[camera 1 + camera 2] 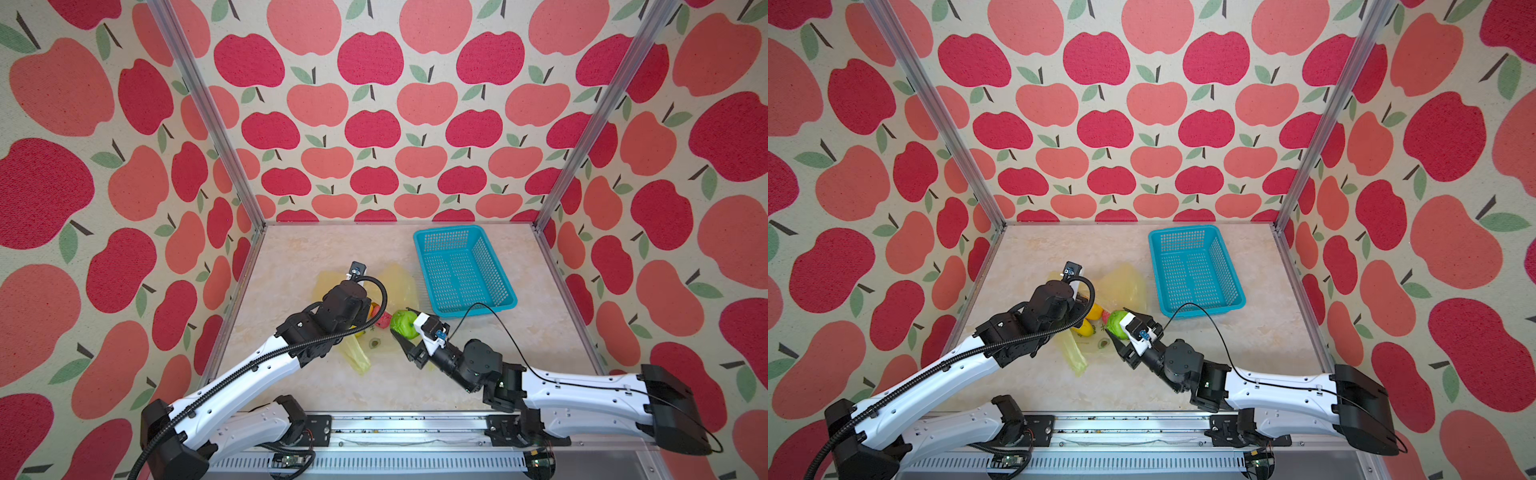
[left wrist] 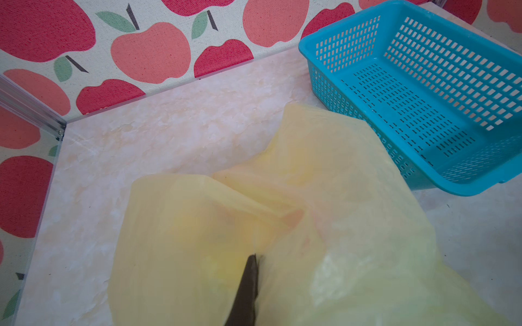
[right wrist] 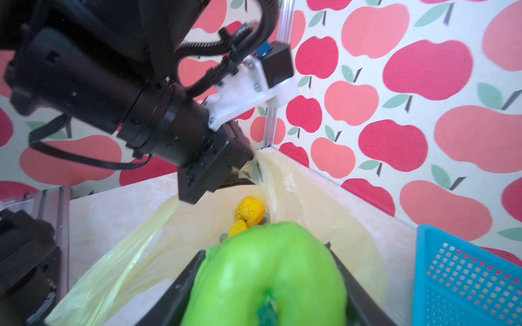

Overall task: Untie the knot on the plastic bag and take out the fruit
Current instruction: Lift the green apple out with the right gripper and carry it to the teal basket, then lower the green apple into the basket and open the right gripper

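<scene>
- Bag (image 2: 339,197) lies on the table (image 2: 169,127) beside the basket (image 2: 347,25). The left gripper (image 2: 252,262), fingers together, pinches the thin plastic, probably to hold the mouth open and keep the bag from sliding.
- The right gripper (image 1: 405,327) has its fingers clamped on either side of a green fruit (image 3: 268,271) at the bag's mouth.
- Yellow fruit (image 3: 250,210) sit deeper inside, beyond those fingers.
- No knot shows; it seems undone.

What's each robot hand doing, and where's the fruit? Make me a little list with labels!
left hand: shut, pinching the plastic bag and holding it up
right hand: closed around the green fruit
yellow fruit: lying on the bag
basket: teal, nothing in it, beside the bag
</scene>
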Robot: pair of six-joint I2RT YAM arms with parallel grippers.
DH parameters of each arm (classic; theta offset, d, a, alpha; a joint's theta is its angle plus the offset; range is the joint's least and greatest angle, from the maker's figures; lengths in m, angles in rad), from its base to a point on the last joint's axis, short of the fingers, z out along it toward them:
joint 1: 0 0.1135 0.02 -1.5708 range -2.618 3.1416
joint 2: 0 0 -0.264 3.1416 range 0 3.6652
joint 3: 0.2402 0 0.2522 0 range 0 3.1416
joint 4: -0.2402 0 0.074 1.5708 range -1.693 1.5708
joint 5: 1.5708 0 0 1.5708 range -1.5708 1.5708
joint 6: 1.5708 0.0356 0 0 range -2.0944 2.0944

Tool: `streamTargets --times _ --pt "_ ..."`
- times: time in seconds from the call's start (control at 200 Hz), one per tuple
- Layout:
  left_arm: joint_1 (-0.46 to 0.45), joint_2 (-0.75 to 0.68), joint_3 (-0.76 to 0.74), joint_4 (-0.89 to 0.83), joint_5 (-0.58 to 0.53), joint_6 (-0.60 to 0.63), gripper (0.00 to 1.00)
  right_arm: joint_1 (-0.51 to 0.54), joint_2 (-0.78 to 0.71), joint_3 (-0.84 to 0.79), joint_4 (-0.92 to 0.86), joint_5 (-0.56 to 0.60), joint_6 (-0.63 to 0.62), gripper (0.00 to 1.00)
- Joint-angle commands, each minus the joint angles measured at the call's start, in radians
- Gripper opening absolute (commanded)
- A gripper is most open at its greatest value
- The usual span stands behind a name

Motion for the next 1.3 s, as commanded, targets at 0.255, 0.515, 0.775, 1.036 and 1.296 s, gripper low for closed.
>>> streamTargets --times 0.255,0.515,0.775,1.036,1.296 --pt "0.007 -0.001 -0.021 0.003 -0.018 0.019 0.00 -0.511 -0.118 0.125 -0.425 0.007 0.199 0.32" --pt "0.007 0.008 -0.017 -0.003 -0.025 0.022 0.00 -0.784 0.188 0.313 -0.722 -0.253 0.297 0.36" --pt "0.009 0.023 -0.015 -0.002 -0.024 0.024 0.00 -0.811 0.482 0.463 -0.798 -0.365 0.280 0.37" --pt "0.009 0.026 -0.019 0.002 -0.032 0.028 0.00 -0.812 0.691 0.586 -0.875 -0.367 0.280 0.35" --pt "0.006 0.024 -0.019 0.003 -0.026 0.031 0.00 -0.813 0.753 0.607 -0.864 -0.385 0.283 0.44"
